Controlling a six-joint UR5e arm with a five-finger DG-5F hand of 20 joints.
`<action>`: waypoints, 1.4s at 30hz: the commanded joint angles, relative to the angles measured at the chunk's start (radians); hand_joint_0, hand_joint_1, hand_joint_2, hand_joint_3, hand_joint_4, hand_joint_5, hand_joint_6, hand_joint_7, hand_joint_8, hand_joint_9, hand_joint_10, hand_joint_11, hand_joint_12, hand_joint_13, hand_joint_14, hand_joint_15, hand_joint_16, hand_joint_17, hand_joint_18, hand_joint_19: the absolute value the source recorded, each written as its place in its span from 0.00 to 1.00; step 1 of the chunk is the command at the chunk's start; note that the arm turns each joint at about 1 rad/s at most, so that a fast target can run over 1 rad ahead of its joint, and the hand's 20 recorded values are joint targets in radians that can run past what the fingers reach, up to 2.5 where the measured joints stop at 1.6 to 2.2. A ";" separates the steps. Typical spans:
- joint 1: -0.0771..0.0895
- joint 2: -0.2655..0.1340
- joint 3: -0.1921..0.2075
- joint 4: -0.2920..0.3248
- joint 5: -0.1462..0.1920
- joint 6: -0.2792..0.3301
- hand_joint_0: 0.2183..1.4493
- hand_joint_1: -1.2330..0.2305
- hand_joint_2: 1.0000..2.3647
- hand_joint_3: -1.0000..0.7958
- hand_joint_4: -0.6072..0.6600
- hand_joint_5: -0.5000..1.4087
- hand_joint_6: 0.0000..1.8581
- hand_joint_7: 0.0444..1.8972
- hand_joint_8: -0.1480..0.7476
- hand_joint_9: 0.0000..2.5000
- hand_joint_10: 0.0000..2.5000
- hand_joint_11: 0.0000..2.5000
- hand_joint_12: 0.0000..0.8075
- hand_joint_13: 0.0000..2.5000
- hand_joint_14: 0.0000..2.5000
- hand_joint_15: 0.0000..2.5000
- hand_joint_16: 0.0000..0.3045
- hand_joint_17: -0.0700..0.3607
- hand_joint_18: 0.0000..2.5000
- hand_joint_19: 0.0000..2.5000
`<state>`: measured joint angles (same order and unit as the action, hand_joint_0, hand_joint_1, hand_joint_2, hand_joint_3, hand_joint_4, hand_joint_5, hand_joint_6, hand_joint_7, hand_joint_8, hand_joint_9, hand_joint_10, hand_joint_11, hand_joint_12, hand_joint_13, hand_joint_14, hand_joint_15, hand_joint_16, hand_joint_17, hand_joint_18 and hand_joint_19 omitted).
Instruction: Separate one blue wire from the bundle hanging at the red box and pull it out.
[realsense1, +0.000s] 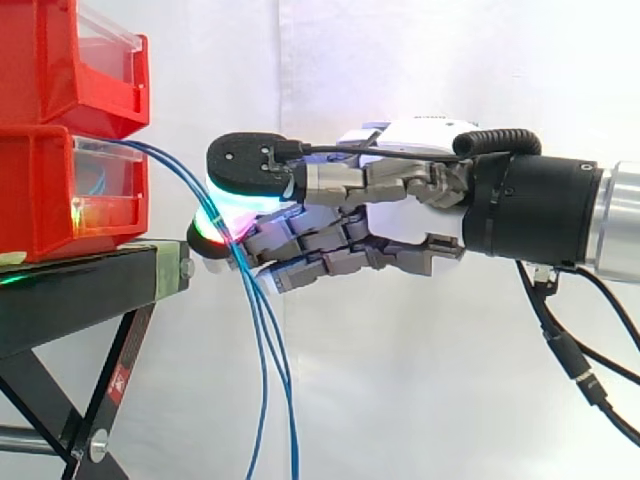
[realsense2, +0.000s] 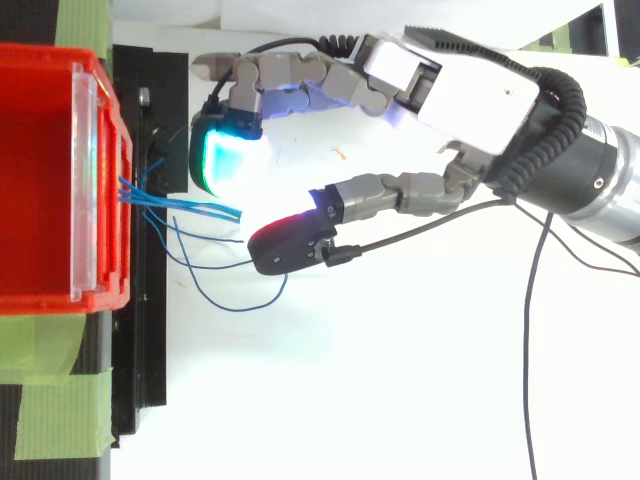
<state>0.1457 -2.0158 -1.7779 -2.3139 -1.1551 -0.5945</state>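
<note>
You see the hand (realsense2: 470, 90) reaching in from the right, thumb and fingers apart, with the blue wires (realsense2: 180, 205) in the gap between them. The wires hang from the red box (realsense1: 60, 190) at left, down past the black stand (realsense1: 70, 275).

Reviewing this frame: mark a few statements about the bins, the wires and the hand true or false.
1. The upper bin sits on the lower bin, which stands on a black stand. True.
2. The blue wires come out of the upper bin. False: they leave the front of the lower bin.
3. The hand is at the wires, about level with the lower bin. True.
4. The wires lie coiled on top of the stand. False: they hang down past its front edge.
</note>
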 joint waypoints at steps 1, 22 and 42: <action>-0.001 0.008 0.000 -0.016 0.000 -0.005 0.34 0.37 0.01 0.33 0.68 0.21 0.27 0.72 0.52 0.27 0.00 0.13 0.42 0.15 0.00 0.07 0.15 0.40 0.15 0.17; 0.006 0.002 0.000 -0.001 0.002 -0.070 0.33 0.37 0.01 0.32 0.68 0.21 0.27 0.71 0.52 0.27 0.00 0.13 0.42 0.15 0.00 0.07 0.15 0.40 0.15 0.17; 0.012 -0.031 0.000 0.028 0.002 -0.119 0.33 0.36 0.00 0.31 0.68 0.21 0.27 0.71 0.52 0.27 0.00 0.13 0.42 0.15 0.00 0.07 0.15 0.40 0.15 0.17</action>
<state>0.1581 -2.0377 -1.7781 -2.2877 -1.1536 -0.7224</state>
